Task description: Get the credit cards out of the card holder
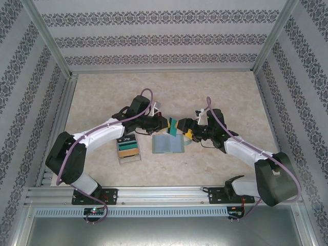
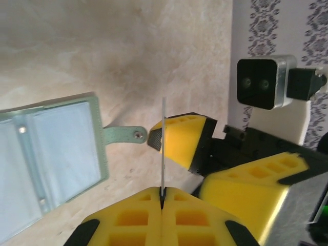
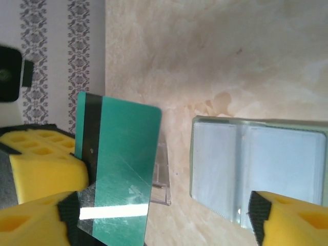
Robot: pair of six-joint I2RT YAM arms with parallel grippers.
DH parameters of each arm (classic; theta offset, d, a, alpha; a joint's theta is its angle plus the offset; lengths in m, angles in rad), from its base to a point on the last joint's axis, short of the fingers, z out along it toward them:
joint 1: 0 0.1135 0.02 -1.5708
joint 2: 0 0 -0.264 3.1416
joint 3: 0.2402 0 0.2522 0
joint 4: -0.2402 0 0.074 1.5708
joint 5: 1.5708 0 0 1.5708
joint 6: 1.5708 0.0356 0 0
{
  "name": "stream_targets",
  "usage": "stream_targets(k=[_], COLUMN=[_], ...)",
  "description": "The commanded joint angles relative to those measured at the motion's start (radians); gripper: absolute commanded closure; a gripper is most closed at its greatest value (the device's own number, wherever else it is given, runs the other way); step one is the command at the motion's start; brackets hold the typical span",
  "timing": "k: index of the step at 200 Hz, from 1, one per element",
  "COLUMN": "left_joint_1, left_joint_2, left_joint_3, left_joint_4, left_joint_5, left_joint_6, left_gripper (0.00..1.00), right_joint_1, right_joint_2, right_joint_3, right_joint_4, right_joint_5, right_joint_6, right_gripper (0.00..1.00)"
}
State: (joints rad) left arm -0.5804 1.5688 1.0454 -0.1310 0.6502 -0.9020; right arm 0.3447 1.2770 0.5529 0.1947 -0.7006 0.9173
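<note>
The left gripper [image 2: 162,197] has its fingers clamped on one edge of a thin green plastic card with a black stripe [image 3: 123,148], held raised over the beige worktop [image 1: 215,92]. The right gripper's [image 1: 185,130] fingers stand spread apart, one just beside the card, gripping nothing. The sage-green folding card holder [image 1: 169,145] lies open and flat between the arms, on the base side of both grippers, its long axis running left to right. The clear plastic tray of coloured cards [image 1: 128,149] sits beside the left arm, probably the nearer one for setting the card down. Whether the holder's pale pockets hold more cards cannot be made out.
</note>
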Motion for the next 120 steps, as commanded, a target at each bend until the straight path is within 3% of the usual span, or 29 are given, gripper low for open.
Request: stream_targets(k=[1, 37, 70, 120], left_joint_1=[0.004, 0.004, 0.004, 0.004], left_joint_2=[-0.052, -0.122, -0.220, -0.471], left_joint_3=[0.080, 0.135, 0.095, -0.060], left_joint_4=[-0.273, -0.570, -0.654, -0.628], left_joint_5=[-0.101, -0.308, -0.514, -0.547], left_joint_6=[0.214, 0.472, 0.708, 1.220], left_gripper=[1.00, 1.00, 1.00, 1.00], right_joint_1=[0.008, 0.017, 0.036, 0.060], right_joint_2=[-0.042, -0.074, -0.077, -0.051], right_joint_3=[0.000, 0.026, 0.054, 0.068], right_joint_4=[-0.045, -0.130, -0.166, -0.165], right_joint_5=[0.042, 0.090, 0.119, 0.131], right_joint_6=[-0.047, -0.099, -0.130, -0.138], right_gripper=[0.02, 0.02, 0.02, 0.02])
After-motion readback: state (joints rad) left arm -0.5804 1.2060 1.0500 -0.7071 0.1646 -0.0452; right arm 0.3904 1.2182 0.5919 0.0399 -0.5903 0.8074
